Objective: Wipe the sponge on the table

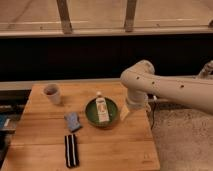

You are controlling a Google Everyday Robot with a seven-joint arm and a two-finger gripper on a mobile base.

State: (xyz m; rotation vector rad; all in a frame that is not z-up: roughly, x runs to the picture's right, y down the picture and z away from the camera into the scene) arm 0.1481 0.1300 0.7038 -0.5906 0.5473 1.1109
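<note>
The small blue-grey sponge (72,121) lies flat on the light wooden table (115,147), left of the green bowl (101,112). My white arm reaches in from the right. Its gripper (126,113) hangs over the table's right side, just right of the bowl and well away from the sponge. Nothing touches the sponge.
A white bottle (102,107) lies in the green bowl. A white cup (52,93) stands at the back left. A black strip with white stripes (71,150) lies near the front, below the sponge. The table's right edge is close to the gripper.
</note>
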